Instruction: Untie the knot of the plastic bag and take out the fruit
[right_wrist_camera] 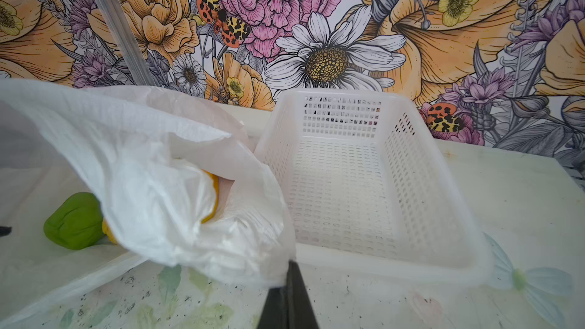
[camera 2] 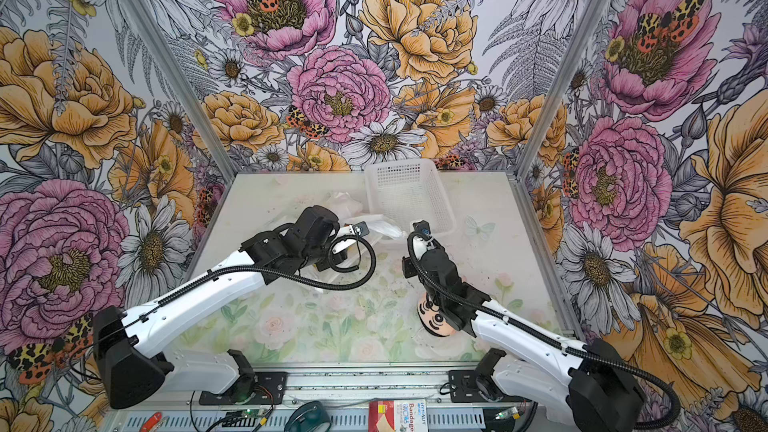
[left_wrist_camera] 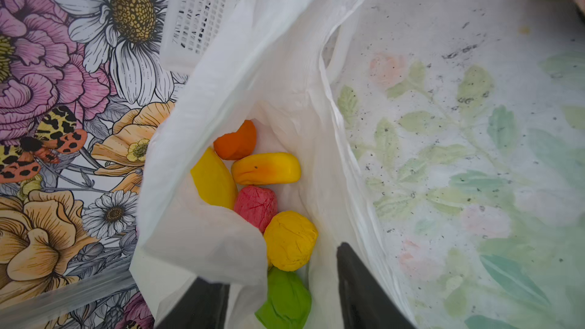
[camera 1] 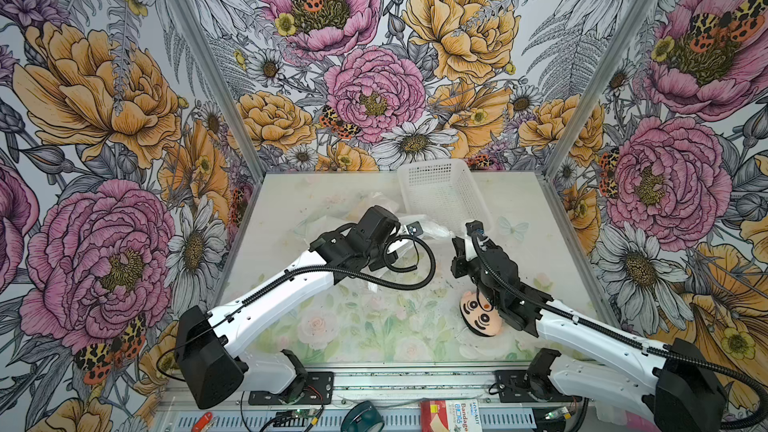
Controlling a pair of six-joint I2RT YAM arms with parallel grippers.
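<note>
step: unloading | right gripper point(right_wrist_camera: 288, 269) closed on plastic bag point(right_wrist_camera: 152, 159) edge, hold mouth taut | left gripper point(left_wrist_camera: 278, 267) open above fruit point(left_wrist_camera: 266, 169) inside bag, left of basket point(right_wrist_camera: 335, 96) | lower clear of film, clamp one fruit

In both top views the left arm point(camera 1: 291, 280) covers most of the thin, crinkly white plastic bag point(camera 1: 434, 231), and the right arm point(camera 1: 498, 276) hides the plush doll point(camera 1: 478, 313) below its round face. A glossy green toy fruit point(left_wrist_camera: 285, 299) is cut by the left wrist view's edge — in the right wrist view yellow fruit point(right_wrist_camera: 215, 197) shows only as slivers behind film.
</note>
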